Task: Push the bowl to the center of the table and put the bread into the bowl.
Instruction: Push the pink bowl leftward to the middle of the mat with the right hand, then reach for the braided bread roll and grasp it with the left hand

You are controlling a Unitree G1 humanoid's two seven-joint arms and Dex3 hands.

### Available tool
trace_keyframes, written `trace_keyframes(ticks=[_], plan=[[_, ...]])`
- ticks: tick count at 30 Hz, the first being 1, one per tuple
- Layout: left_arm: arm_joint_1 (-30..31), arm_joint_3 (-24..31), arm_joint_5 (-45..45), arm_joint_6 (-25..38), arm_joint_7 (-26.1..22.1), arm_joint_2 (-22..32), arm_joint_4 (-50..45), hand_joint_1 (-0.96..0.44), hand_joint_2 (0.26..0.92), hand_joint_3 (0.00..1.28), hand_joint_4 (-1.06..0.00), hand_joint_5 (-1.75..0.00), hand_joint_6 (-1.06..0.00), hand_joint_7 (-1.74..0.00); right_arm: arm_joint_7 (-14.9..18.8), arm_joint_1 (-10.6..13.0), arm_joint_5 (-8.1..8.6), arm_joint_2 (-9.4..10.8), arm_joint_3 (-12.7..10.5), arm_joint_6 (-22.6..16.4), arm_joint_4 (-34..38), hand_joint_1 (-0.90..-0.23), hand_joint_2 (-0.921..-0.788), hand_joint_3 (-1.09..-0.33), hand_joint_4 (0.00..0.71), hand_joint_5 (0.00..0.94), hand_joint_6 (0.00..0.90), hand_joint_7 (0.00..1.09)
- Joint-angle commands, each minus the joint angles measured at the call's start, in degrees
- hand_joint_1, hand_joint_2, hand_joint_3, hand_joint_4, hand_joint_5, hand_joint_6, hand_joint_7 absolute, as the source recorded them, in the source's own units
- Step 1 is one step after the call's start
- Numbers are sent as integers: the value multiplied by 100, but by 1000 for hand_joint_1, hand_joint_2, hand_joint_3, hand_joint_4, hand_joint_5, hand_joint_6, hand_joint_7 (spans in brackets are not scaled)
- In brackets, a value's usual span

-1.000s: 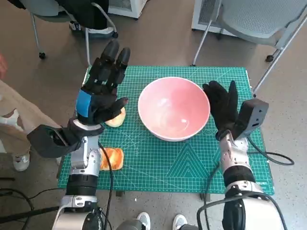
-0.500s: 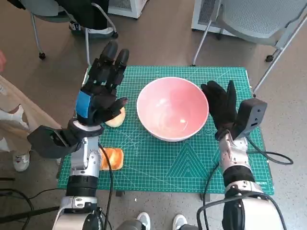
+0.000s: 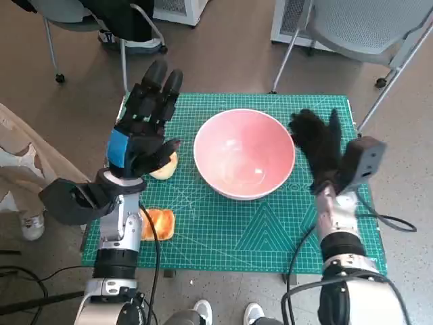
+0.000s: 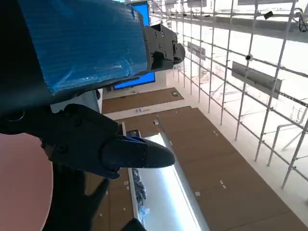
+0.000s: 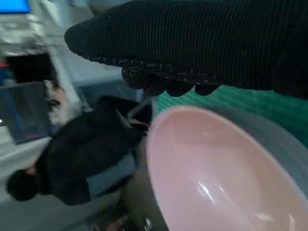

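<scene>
The left hand (image 3: 143,132) is raised over the left side of the table, fingers spread wide and holding nothing. The right hand (image 3: 319,143) stands upright just beside the right rim of the bowl (image 3: 244,153), its fingers apart and empty; whether it touches the rim cannot be told. There is one pink bowl, sitting near the middle of the green cutting mat (image 3: 257,230). Two pieces of bread lie left of it: a pale roll (image 3: 164,167) partly under the left hand, and a browner piece (image 3: 157,223) nearer the robot, partly hidden by the left forearm. The mat covers the small table, which stands on a brown floor. Chairs (image 3: 365,30) stand beyond the far edge, and a person's leg (image 3: 27,162) shows at the left
</scene>
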Motion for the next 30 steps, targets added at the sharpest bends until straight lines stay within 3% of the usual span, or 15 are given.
trace_keyframes(ticks=[1, 6, 10, 16, 19, 25, 27, 29, 30], plan=[[96, -3, -66, 77, 18, 27, -194, -577, 921, 215, -98, -5, -151, -150, 136, 24, 57, 52, 33, -627, -325, -596, -921, -810, 244, 9, 285, 122], [93, 4, -54, 90, 26, 46, -263, -575, 921, 217, -94, -3, -145, -153, 696, 135, 292, 281, 67, -1351, -833, -623, -921, -801, 239, 5, 275, 118], [41, -8, -53, 97, 14, 31, -257, -574, 921, 219, -91, -1, -139, -156, 1419, 338, 606, 518, 217, -1799, -1499, -642, -921, -782, 234, 2, 275, 122], [-51, -37, -53, 106, -7, -12, -182, -575, 921, 220, -78, 0, -126, -162, 2095, 524, 876, 696, 482, -2120, -2085, -648, -921, -759, 235, 2, 270, 128], [-72, -36, -66, 112, -28, -14, -153, -576, 921, 218, -75, 0, -122, -165, 2202, 543, 911, 702, 545, -2168, -2143, -647, -921, -752, 236, 3, 271, 132], [3, -53, -32, 165, -52, 95, -339, -580, 921, 189, -76, -1, -116, -180, 2103, 598, 801, 644, 665, -2178, -2173, -645, -921, -747, 244, 6, 278, 146], [132, -76, 159, 348, -218, 598, -677, -587, 907, 143, -47, 0, -82, -189, 1993, 641, 726, 621, 706, -2171, -2181, -645, -921, -751, 246, 6, 276, 149], [314, -118, 459, 883, -553, 1474, -1191, -561, 863, 83, -19, 0, -39, -173, 1922, 686, 679, 609, 741, -2151, -2206, -647, -921, -758, 246, 6, 272, 153], [458, -142, 676, 1504, -754, 2110, -1677, -551, 850, 71, -15, 1, -31, -166, 1903, 713, 669, 612, 754, -2126, -2232, -647, -921, -760, 246, 6, 272, 154]])
